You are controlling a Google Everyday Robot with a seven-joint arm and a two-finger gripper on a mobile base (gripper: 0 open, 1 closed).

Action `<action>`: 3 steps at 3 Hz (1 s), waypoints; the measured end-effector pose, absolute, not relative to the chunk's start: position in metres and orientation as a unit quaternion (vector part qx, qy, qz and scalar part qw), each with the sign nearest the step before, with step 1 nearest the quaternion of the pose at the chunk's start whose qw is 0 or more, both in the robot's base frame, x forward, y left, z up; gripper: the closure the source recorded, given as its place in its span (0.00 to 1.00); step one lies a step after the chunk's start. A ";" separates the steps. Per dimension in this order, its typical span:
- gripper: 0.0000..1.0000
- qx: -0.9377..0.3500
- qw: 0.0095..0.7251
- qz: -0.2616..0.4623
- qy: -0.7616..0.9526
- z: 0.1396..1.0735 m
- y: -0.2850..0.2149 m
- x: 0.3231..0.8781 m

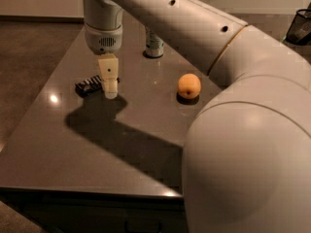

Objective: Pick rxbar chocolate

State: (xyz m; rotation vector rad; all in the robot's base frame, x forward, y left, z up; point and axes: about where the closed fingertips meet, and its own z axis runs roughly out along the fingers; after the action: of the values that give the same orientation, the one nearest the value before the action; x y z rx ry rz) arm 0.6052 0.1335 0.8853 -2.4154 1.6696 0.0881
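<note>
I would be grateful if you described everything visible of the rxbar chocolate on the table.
The rxbar chocolate is a small flat bar in a dark glossy wrapper with pale stripes of lettering. It lies flat on the grey table, toward the left side, angled a little so that its right end sits farther back. The gripper hangs down right at that end and hides part of it; whether it touches the bar cannot be told.

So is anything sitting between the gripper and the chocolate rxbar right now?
Nothing visible does. The gripper hangs right at the rxbar chocolate, by the end nearer the orange fruit. That fruit and the can stand farther along the table, apart from the bar.
</note>
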 end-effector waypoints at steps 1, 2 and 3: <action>0.00 -0.822 0.083 0.045 0.561 0.871 0.146 0.614; 0.00 -0.824 0.074 0.056 0.559 0.861 0.155 0.622; 0.00 -0.829 0.072 0.062 0.551 0.854 0.168 0.629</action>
State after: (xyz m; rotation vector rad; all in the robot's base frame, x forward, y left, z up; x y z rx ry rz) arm 0.6286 0.1678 0.8539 -2.4913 1.6567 0.1861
